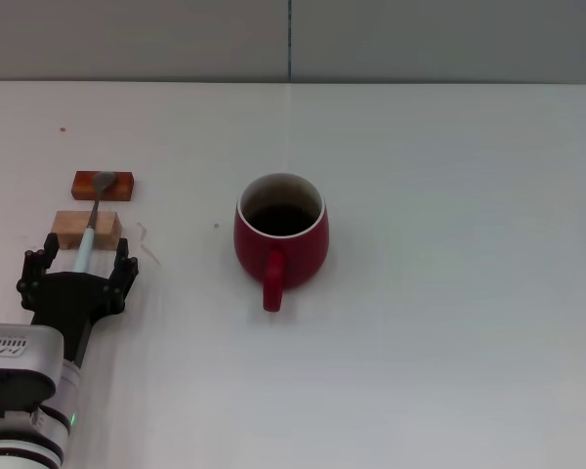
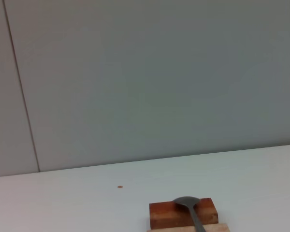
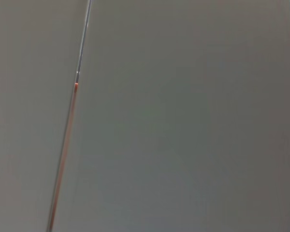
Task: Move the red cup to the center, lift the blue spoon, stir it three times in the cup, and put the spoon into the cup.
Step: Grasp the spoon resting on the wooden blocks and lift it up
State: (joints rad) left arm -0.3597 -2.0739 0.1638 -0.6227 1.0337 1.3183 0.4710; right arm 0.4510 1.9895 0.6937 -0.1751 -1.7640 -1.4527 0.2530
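Observation:
The red cup (image 1: 281,237) stands upright near the middle of the white table (image 1: 449,293), with its handle pointing toward me. The blue spoon (image 1: 88,233) lies across two wooden blocks at the left, its grey bowl on the far block and its pale blue handle toward me. My left gripper (image 1: 81,264) is open and low at the table, with a finger on each side of the handle's near end. The left wrist view shows the spoon's bowl (image 2: 186,201). My right gripper is out of view, and its wrist view shows only a grey wall.
A red-brown wooden block (image 1: 104,185) and a pale wooden block (image 1: 86,228) hold the spoon off the table. The red-brown block also shows in the left wrist view (image 2: 164,215). A grey wall (image 1: 293,39) runs behind the table's far edge.

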